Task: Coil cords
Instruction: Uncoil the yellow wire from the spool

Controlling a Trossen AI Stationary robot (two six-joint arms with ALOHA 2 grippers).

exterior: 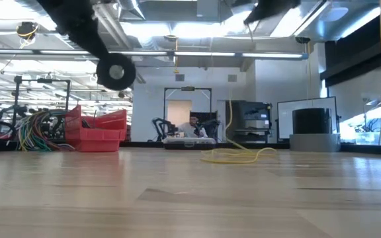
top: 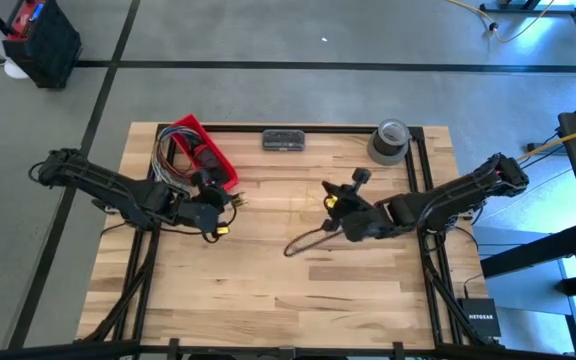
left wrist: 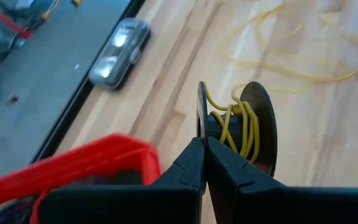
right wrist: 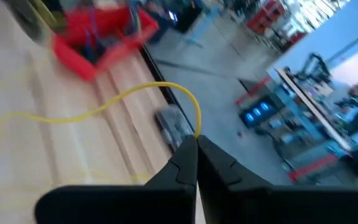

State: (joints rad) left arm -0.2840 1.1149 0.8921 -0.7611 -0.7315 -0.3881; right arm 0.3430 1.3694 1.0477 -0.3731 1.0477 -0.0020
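So the left gripper has its fingers pinched tight on the rim of a little black spool with some cord wound on it, just past the fingertips. The right gripper fingers are clamped on the cord's other stretch, which arcs off the tips down to the table. My worry is the slack loops snagging or the thin cord slipping out if the right arm pulls unevenly.

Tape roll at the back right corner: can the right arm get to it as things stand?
Probably not freely: the tape roll sits unobstructed behind the right gripper, but its fingers are shut on the cord.
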